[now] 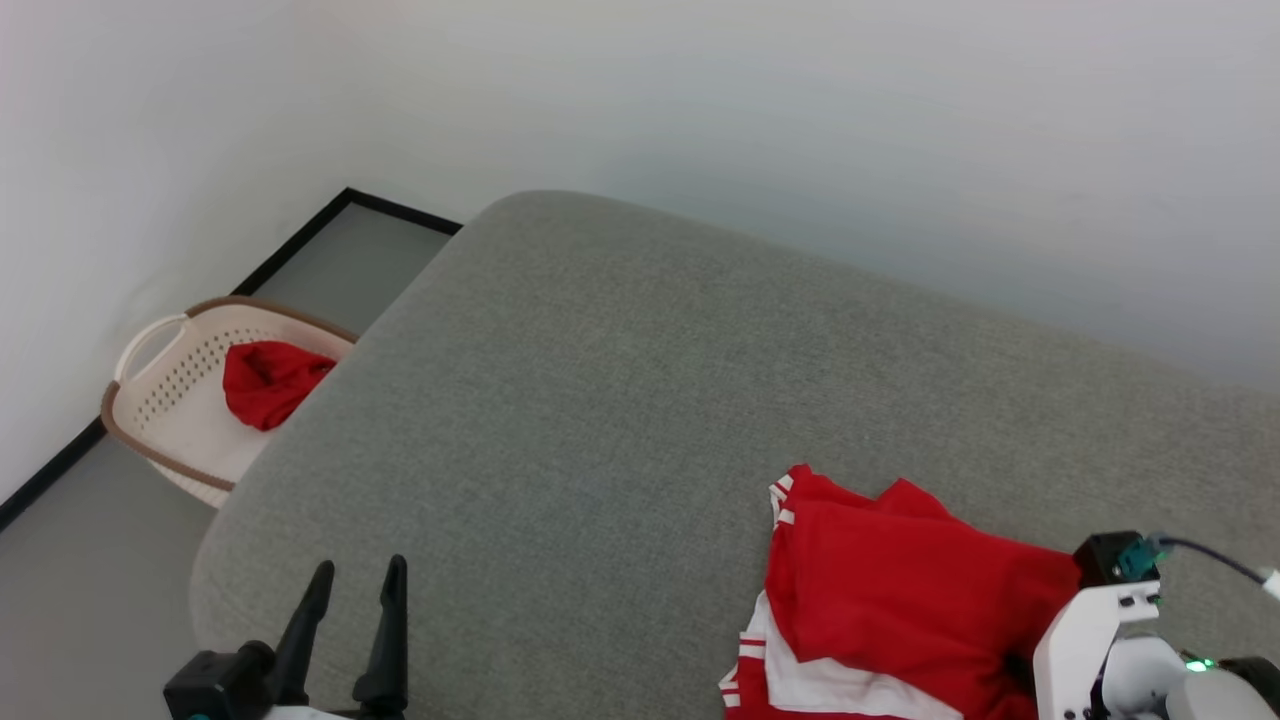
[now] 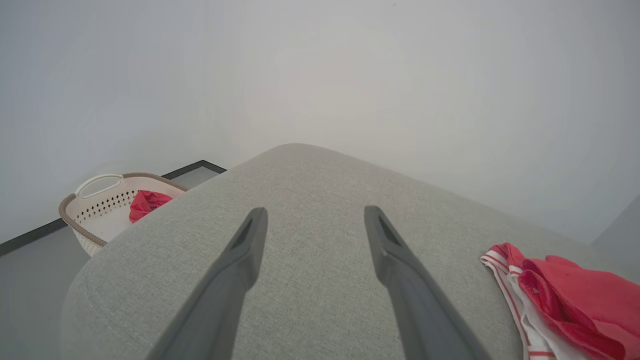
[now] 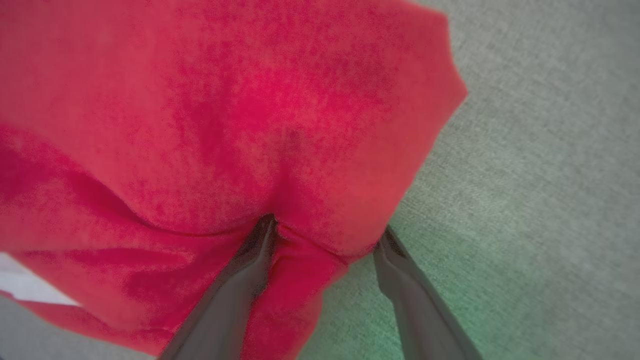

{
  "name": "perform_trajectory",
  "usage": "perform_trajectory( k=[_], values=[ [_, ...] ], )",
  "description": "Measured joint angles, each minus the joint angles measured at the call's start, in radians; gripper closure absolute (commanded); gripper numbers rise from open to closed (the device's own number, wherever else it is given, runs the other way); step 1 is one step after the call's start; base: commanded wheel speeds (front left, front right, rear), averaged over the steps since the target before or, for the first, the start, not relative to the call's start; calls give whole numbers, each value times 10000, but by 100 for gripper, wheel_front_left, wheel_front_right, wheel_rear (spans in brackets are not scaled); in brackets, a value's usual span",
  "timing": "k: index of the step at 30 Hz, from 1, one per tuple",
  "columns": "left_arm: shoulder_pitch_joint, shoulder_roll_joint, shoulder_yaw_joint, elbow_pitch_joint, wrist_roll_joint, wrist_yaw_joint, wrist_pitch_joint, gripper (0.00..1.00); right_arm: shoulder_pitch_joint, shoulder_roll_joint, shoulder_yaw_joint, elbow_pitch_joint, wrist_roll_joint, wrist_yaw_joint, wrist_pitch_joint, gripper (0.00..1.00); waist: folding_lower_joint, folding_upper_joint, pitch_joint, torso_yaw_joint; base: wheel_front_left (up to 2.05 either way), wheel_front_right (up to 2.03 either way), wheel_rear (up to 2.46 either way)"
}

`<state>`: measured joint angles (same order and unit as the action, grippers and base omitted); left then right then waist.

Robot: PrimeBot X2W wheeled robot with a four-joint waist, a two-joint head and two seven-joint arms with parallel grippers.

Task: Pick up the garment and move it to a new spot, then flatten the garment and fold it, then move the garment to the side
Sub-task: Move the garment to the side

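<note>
Head view, left to right. A cream perforated basket [image 1: 170,400] sits on the floor beside the grey cushion [image 1: 600,380] and holds a plain red cloth [image 1: 265,380], which is not the task's item. The left pincer [image 1: 361,565] hovers over the cushion's near left corner, fingers apart with nothing between them, well apart from the garment [image 1: 900,590].

The garment lies loosely folded at the cushion's near right, its red part turned over a white part with striped trim. It runs past the picture's bottom, so its distance from the cushion's edge cannot be told.

Right wrist view: the fingers of the right pincer [image 3: 327,227] stand apart and straddle a raised ridge of red cloth, tips pressed into it, not clamped. This fits either a grasp about to close or a heap just released at a new spot; cannot tell which.

Risks, as judged:
1. Fingers closing here may pinch only the top layer, or several layers at once. The shirt would then hang twisted and come unfolded.
2. Tips dug into the cloth could drag the garment if the arm shifts, perhaps off the cushion.
3. The cloth in the basket is the same red, so a mix-up is possible.
</note>
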<state>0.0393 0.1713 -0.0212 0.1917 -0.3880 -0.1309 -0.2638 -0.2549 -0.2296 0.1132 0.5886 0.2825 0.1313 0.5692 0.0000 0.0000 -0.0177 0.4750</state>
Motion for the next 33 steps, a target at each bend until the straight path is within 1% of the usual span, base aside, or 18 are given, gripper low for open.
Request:
perform_trajectory(
  k=[6, 13, 22, 26, 33],
  values=[
    [-120, -31, -42, 88, -86, 0, 0, 0, -631, -102, 347, 631, 341, 13, 173, 100, 0, 0, 150, 89, 0, 0, 0],
    [-128, -25, 27, 90, -151, 2, 0, 0, -1021, -462, 704, 665, 986, 17, 245, 100, 0, 0, 160, -60, 0, 0, 0],
    [-194, -92, 33, -81, 21, 0, 0, 0, -1404, -1910, 905, -6, 1486, 2, 318, 100, 1, 0, 245, -658, 0, 0, 0],
    [-393, -153, -42, -157, 54, 0, 0, 0, -1667, -2736, 909, -297, 1519, 2, 322, 100, 0, 0, 358, -1009, 0, 0, 0],
    [-844, -261, -318, -230, 113, 0, 0, 0, -2124, -4073, 876, -464, 1555, 2, 341, 100, 0, 0, 661, -1582, 0, 0, 0]
  ],
)
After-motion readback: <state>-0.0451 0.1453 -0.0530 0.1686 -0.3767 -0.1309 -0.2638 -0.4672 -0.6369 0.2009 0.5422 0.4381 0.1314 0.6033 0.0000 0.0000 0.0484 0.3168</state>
